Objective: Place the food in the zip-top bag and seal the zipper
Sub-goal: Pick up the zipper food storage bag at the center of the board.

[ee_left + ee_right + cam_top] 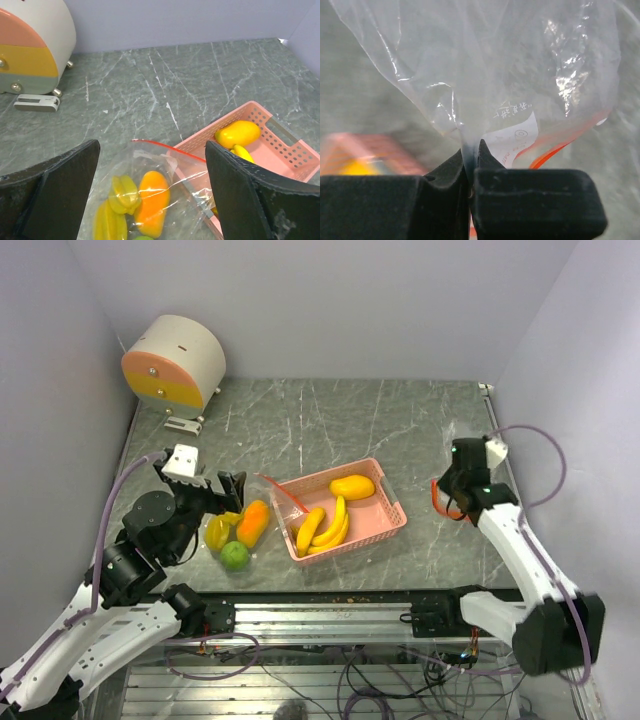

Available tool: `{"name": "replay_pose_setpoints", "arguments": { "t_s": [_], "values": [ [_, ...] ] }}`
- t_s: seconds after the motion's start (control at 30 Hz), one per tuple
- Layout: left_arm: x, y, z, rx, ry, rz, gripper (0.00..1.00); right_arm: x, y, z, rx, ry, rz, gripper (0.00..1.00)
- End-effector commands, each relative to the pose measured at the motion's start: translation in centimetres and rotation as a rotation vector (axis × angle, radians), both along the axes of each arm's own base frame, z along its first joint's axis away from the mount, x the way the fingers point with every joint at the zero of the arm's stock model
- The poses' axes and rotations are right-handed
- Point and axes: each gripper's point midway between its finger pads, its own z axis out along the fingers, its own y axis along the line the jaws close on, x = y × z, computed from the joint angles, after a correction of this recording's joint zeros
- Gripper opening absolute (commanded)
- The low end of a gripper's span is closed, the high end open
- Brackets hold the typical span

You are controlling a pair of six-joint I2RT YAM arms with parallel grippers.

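Observation:
The clear zip-top bag (262,502) lies on the table left of the pink basket (390,502), its red zipper (165,146) along the far mouth edge. Inside lie an orange fruit (152,202), yellow star-shaped pieces (122,192) and a green ball (234,555). Bananas (325,528) and a yellow mango piece (352,487) sit in the basket. My left gripper (152,147) hovers open over the bag, holding nothing. Right of the basket, my right gripper (470,150) is shut on a second sheet of clear plastic (485,65) with a white label and an orange strip (550,152).
A round white, pink and yellow device (175,362) stands at the back left, with a small white bracket (36,102) in front of it. Walls close in on the left, back and right. A metal rail (320,615) runs along the near edge.

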Motion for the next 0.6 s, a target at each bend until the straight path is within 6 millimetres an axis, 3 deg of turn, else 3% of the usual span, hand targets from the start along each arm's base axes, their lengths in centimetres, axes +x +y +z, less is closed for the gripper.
{"name": "replay_pose_setpoints", "arguments": {
  "t_s": [0.0, 0.23, 0.43, 0.57],
  "values": [
    [-0.2, -1.3, 1.3, -0.047, -0.042, -0.066, 1.0, 4.0, 5.7, 12.2, 0.282, -0.418, 0.195, 0.0],
    [-0.6, -5.6, 2.3, -0.056, -0.15, -0.287, 1.0, 4.0, 16.6, 19.5, 0.796, -0.615, 0.588, 0.0],
    [0.2, -10.4, 3.6, 0.034, -0.26, -0.48, 1.0, 1.4, 26.2, 25.4, 0.914, -0.645, 0.875, 0.0],
    [0.8, -13.5, 3.2, 0.092, -0.291, -0.603, 0.99, -0.1, 29.8, 28.2, 1.046, -0.636, 0.985, 0.0]
  ]
}}
